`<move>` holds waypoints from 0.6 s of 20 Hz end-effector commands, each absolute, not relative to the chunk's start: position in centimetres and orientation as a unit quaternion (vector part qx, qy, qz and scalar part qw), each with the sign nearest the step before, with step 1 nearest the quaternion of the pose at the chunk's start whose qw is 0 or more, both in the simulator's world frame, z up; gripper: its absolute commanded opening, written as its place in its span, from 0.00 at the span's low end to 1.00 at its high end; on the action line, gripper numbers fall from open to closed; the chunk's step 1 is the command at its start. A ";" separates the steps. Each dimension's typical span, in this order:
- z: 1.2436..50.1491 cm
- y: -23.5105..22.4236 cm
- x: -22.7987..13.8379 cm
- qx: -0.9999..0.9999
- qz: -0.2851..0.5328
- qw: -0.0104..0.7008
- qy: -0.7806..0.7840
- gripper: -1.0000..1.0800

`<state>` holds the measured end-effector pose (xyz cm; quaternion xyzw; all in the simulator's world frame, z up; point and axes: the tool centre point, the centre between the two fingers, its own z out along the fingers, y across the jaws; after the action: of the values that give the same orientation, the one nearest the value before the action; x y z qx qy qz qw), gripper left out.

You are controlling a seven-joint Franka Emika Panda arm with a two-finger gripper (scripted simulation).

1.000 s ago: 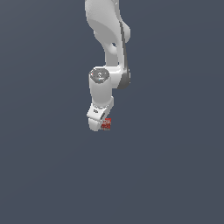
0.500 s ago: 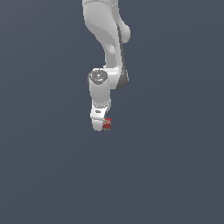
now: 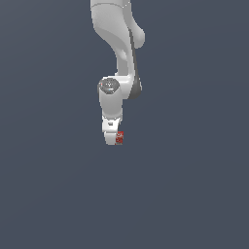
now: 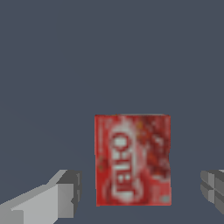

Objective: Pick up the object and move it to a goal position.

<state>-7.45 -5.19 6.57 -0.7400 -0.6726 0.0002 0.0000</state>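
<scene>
The object is a small red box with white lettering [image 4: 132, 159]. It lies on the flat grey floor. In the wrist view it sits between my two grey fingers [image 4: 65, 192], with a clear gap on each side. My gripper [image 4: 140, 190] is open around the box and does not touch it. In the exterior view the white gripper [image 3: 113, 137] points down, and the red box [image 3: 119, 137] shows at its tip on the exterior view's right, mostly hidden by the hand.
A plain dark grey floor [image 3: 194, 194] fills both views. The white arm [image 3: 119, 44] comes down from the top of the exterior view. Nothing else shows.
The hand has turned slightly more upright and settled a little lower over the box. The box has not visibly moved.
</scene>
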 end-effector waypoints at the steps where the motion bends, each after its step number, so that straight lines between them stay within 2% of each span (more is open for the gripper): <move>1: 6.5 -5.2 -7.5 -0.737 0.000 0.000 -0.675 0.96; 12: 3.7 -5.2 -7.6 -0.738 0.000 0.000 -0.675 0.96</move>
<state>-7.52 -5.19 4.44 -0.7383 -0.6745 0.0000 -0.0002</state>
